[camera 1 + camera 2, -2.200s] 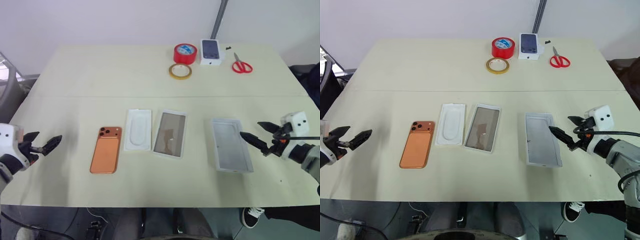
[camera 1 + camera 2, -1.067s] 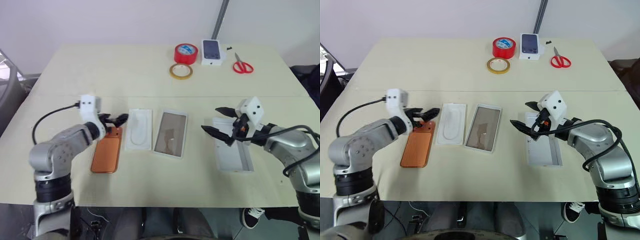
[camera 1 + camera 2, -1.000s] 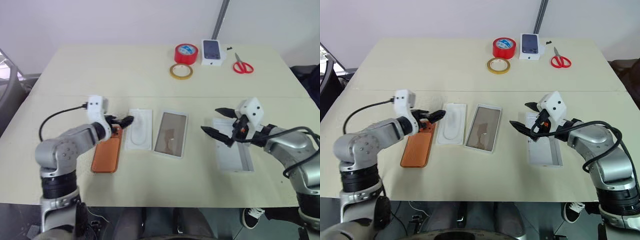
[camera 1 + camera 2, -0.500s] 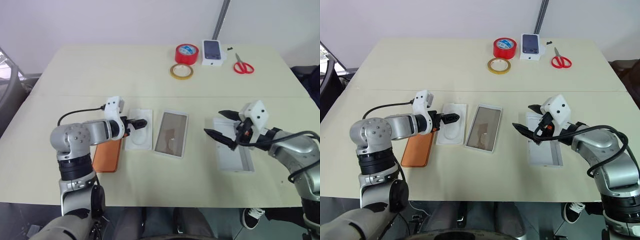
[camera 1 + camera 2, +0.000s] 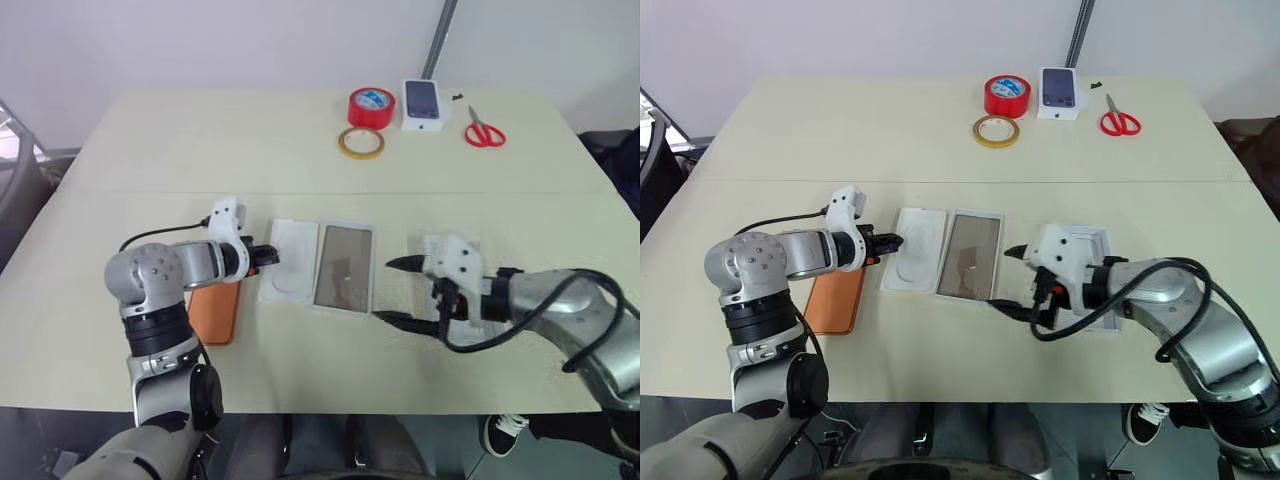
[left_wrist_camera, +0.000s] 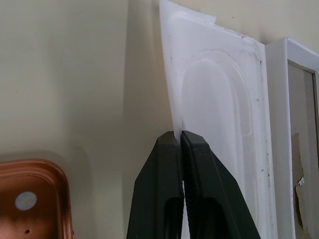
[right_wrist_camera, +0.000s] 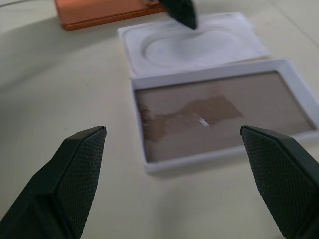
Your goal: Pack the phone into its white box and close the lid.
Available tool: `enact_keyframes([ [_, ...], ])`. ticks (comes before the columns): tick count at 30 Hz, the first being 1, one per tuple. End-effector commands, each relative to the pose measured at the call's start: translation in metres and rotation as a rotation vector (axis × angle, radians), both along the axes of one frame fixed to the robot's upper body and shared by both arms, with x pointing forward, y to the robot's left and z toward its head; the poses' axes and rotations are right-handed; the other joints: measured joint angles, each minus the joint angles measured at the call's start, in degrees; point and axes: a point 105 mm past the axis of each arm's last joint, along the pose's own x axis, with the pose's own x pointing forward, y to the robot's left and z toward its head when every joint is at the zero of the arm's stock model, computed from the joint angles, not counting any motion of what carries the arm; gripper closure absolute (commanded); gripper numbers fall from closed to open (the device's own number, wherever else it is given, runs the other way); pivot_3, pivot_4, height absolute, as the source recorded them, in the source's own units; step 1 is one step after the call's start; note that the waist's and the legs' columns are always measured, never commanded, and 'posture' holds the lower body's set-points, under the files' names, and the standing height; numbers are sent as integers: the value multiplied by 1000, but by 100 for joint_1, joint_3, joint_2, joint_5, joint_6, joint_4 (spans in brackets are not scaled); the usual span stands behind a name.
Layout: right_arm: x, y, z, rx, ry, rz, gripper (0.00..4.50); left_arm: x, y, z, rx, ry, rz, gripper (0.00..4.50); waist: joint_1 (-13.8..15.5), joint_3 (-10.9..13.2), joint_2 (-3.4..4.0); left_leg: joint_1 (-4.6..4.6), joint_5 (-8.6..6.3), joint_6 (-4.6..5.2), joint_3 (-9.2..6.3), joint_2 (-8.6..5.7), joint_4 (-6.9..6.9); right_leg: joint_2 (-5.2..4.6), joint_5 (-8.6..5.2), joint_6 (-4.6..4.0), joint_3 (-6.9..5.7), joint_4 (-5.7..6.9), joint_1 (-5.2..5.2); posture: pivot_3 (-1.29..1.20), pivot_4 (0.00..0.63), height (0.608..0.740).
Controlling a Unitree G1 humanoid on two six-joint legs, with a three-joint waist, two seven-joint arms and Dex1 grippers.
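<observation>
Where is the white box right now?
In the left eye view the white box lies at the table's middle, open face up, its left edge against the thin white insert; the open right pincer hovers just right of it.

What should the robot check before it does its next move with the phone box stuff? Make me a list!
1. Left end effector shut on the edge of the thin white insert: ok.
2. Insert out of the way of the white box: not ok, its long edge lies right against the box.
3. White box empty, brownish-grey inside facing up: ok.
4. Phone free to pick up: cannot tell, the left arm covers much of it.
5. Right end effector open and holding nothing: ok, it sits by the box's right side.
6. Lid within reach: cannot tell, the right arm hides most of it.
</observation>
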Motion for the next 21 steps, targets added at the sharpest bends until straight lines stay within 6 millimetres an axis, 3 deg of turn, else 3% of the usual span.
enact_keyframes([
  [1, -1, 21, -9, -52, -1, 42, 0, 3, 6, 10, -23, -31, 39, 4452, 0, 0, 0, 0, 0, 0, 0, 0, 0, 0, 0, 0, 0, 0, 0, 0, 150, 740],
  [7, -3, 42, -32, -143, 36, 86, 0, 10, 19, 26, -92, -80, 109, 4452, 11, 2, -4, -5, 1, -2, -2, -1, 3, -3, 0, 0, -3, 1, -5, 0, 150, 740],
  [10, 3, 45, -44, -182, 34, 68, 865, 12, 26, 36, -124, -109, 125, 4500, 2, 2, -5, -5, 1, -2, -2, -1, 4, -4, 0, 0, -4, 1, -5, 0, 150, 740],
  [17, 4, 46, -46, -210, 8, 96, 4455, 15, 33, 49, -160, -145, 149, 4500, -2, 3, -5, -6, 1, -3, -3, -1, 2, -4, 0, 0, -5, 2, -7, 0, 150, 740],
  [21, -2, 55, -43, -194, -28, 183, 4455, 17, 43, 58, -164, -172, 173, 4500, -9, 3, -7, -6, 1, -4, -3, -1, 2, -3, 0, 0, -6, 1, -8, 0, 150, 740],
])
